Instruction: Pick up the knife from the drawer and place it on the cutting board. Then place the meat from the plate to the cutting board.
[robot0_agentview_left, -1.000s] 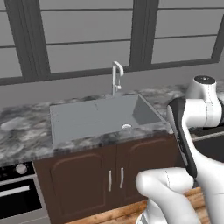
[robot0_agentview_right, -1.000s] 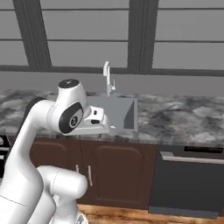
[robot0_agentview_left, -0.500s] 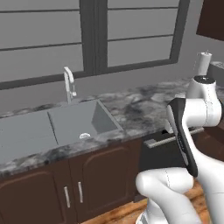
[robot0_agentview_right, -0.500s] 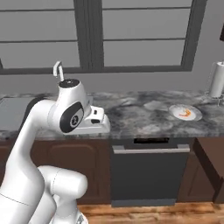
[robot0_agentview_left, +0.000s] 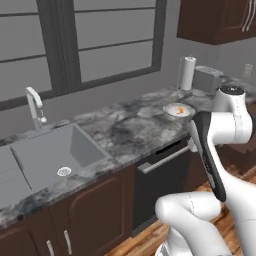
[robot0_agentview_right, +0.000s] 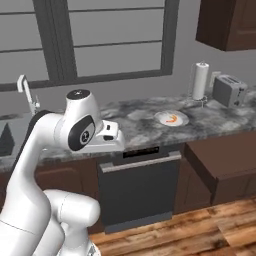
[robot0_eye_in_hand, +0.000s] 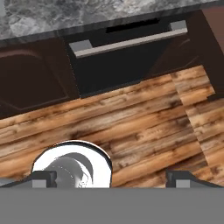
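A small white plate (robot0_agentview_right: 159, 118) lies on the grey marble counter, and the orange-red meat (robot0_agentview_right: 172, 119) rests on it. In the left base view the plate (robot0_agentview_left: 168, 108) and the meat (robot0_agentview_left: 180, 110) sit far right on the counter, just behind my arm. My gripper (robot0_eye_in_hand: 111, 179) is open and holds nothing. It hangs in front of the counter and looks down at the wooden floor (robot0_eye_in_hand: 144, 118) and the dishwasher handle (robot0_eye_in_hand: 131, 41). The knife and the cutting board are out of view. Dark brown cabinetry (robot0_agentview_right: 220, 160) juts out right of the dishwasher; I cannot tell whether it is the drawer.
A sink (robot0_agentview_left: 50, 155) with a faucet (robot0_agentview_left: 34, 102) lies at the left. A black dishwasher (robot0_agentview_right: 140, 185) stands under the counter below my hand. A paper towel roll (robot0_agentview_right: 201, 81) and a toaster (robot0_agentview_right: 229, 90) stand at the counter's far right, beyond the plate.
The whole picture has shifted: the base has driven right along the counter. The sink has slid to the left edge, and the plate, paper towel and toaster have come closer. The gripper stays open.
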